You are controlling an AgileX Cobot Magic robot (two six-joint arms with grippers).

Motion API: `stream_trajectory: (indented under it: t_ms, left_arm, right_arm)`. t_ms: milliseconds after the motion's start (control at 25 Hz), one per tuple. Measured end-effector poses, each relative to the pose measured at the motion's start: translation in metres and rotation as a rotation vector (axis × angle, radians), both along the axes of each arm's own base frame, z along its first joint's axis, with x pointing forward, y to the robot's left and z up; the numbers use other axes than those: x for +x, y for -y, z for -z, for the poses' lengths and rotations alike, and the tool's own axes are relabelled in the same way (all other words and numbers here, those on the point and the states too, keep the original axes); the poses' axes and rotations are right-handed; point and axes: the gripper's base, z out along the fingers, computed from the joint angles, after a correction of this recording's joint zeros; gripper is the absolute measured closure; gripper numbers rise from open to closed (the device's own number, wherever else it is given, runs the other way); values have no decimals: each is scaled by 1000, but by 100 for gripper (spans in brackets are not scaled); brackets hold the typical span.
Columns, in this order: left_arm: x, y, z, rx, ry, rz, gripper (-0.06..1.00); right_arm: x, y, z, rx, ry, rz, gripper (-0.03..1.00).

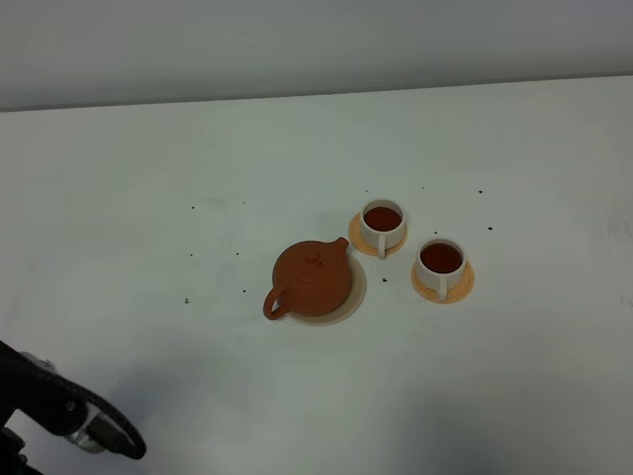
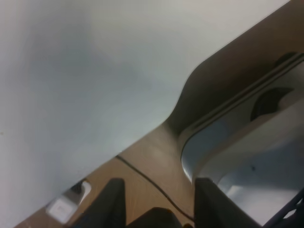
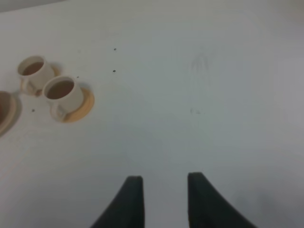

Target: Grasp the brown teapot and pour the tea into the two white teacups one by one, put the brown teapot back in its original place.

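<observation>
**Teapot on its coaster, both cups full**

The brown teapot (image 1: 313, 280) sits upright on the pale beige coaster (image 1: 354, 300) mid-table, lid on, spout aimed toward the cups. Just beside it, the two white teacups (image 1: 382, 226) (image 1: 441, 264) stand on their orange saucers (image 1: 458, 289), each holding dark reddish tea (image 1: 383, 219). The left gripper (image 2: 159, 190) is well off at the table's (image 1: 148, 198) near corner, jaws spread wide, holding nothing. The right gripper (image 3: 161, 187) hangs over bare table, fingers apart, also empty.
</observation>
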Motion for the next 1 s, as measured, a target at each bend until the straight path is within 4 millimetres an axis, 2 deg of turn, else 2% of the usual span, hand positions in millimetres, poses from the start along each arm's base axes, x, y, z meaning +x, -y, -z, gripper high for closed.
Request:
stream_trajectory:
  t_ms: [240, 560, 1000]
  left_arm:
    - [-13, -10, -7, -54, 92, -21, 59]
    - [-37, -36, -22, -140, 322, -258, 59]
    - [-77, -49, -29, -198, 615, -441, 59]
  right_arm:
    - [0, 0, 0, 0, 0, 0, 73]
    - [0, 0, 0, 0, 0, 0, 73]
    - [0, 0, 0, 0, 0, 0, 73]
